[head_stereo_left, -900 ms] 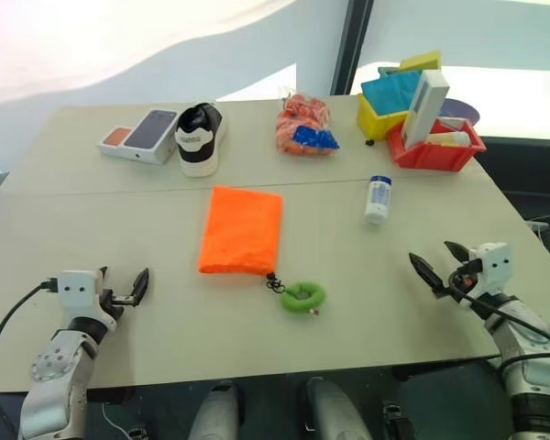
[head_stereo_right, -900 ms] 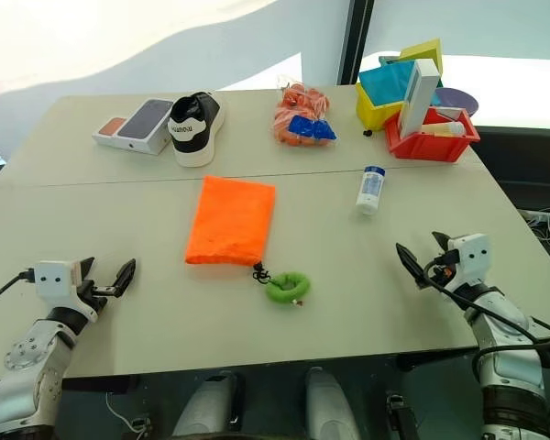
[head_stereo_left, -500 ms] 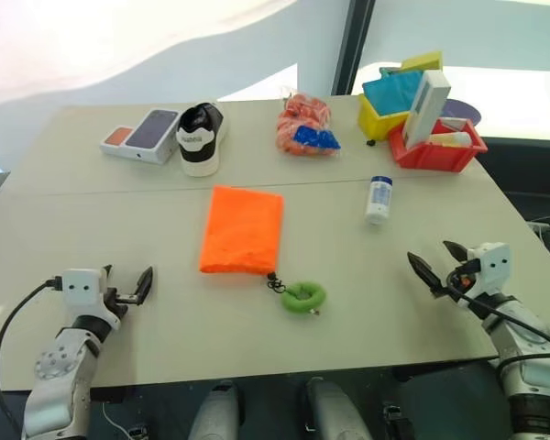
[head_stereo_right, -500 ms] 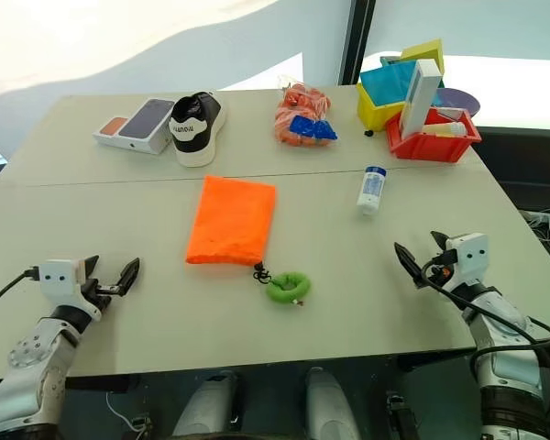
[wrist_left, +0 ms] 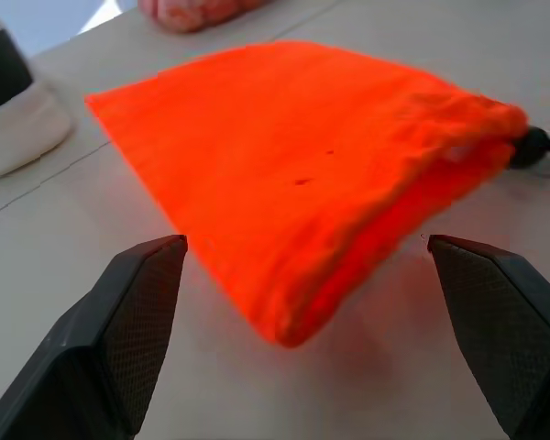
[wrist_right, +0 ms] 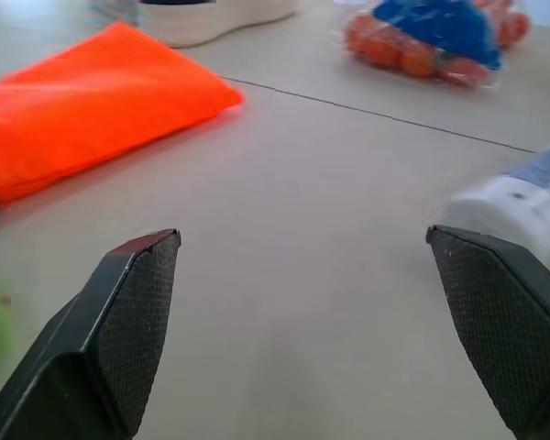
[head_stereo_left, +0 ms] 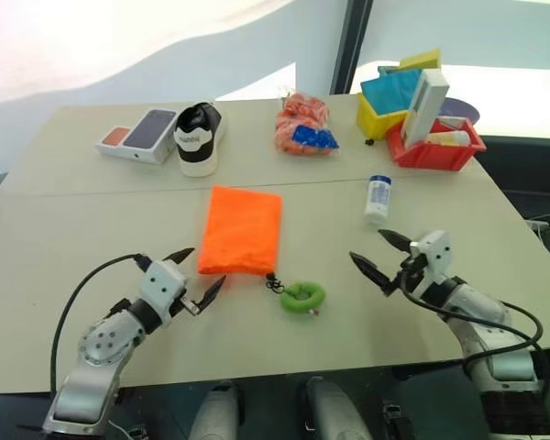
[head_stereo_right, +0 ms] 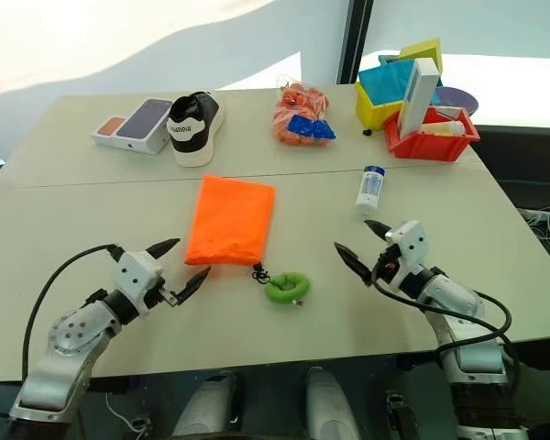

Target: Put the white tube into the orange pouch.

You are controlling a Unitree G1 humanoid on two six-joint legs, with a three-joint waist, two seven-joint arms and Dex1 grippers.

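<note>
since both grippers are spread wide and holding nothing, i'd say we're at the reach-in stage. the white tube (head_stereo_left: 378, 199) lies on its side right of centre in the head view, on the table (head_stereo_left: 64, 229), just above the right gripper (head_stereo_left: 381, 258) and well apart from the orange pouch (head_stereo_left: 242, 229), which lies flat in the middle. the left gripper (head_stereo_left: 194, 275) hovers just beside the pouch's lower left corner. my take: the right one should come at the tube square across its body so it doesn't roll off, while the left pinches the pouch's mouth near the black cord (head_stereo_left: 274, 283) and green ring (head_stereo_left: 302, 296) at its lower end to hold it open. there's blue print on the tube but it's too small to read. the shoe (head_stereo_left: 199, 137) at upper left has writing on its heel, can't make that out either.
</note>
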